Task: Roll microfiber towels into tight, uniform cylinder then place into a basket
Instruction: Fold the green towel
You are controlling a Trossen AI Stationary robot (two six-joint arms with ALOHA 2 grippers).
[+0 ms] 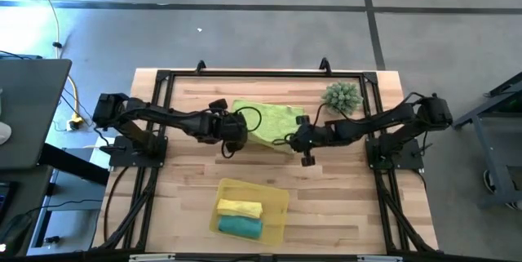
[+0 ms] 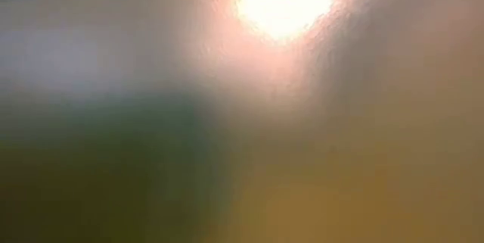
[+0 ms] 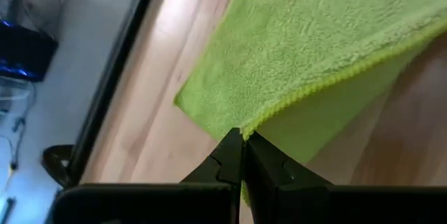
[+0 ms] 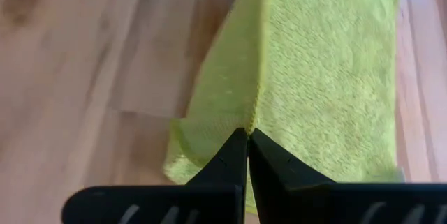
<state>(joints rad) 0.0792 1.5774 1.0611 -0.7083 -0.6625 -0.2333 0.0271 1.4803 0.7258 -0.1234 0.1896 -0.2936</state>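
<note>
A lime green towel (image 1: 269,122) lies spread on the wooden table (image 1: 188,172) between my two grippers. My left gripper (image 1: 241,134) is shut on its left side, and my right gripper (image 1: 292,142) is shut on its right side. In the left wrist view the lime towel (image 3: 314,35) rises from the table to the fingers. A yellow basket (image 1: 277,201) stands near the front edge. It holds a rolled yellow towel (image 1: 239,207) and a rolled teal towel (image 1: 241,226), side by side. The low view is a blur that shows nothing. My left gripper pinches the lime towel's stitched edge (image 3: 260,121) between its two fingers, slanting down from the table's left. That edge is raised off the wood, and the rest of the cloth lies on the table. My right gripper pinches the towel's edge (image 4: 253,116) between its fingertips, slanting down from the table's right. The cloth rises to a ridge at the fingers, and the rest lies flat.
A spiky green plant (image 1: 342,97) stands at the far right of the table, close behind my right arm. Black frame rails (image 1: 159,115) run along the table's sides. Bare wood shows between the lime towel and the basket.
</note>
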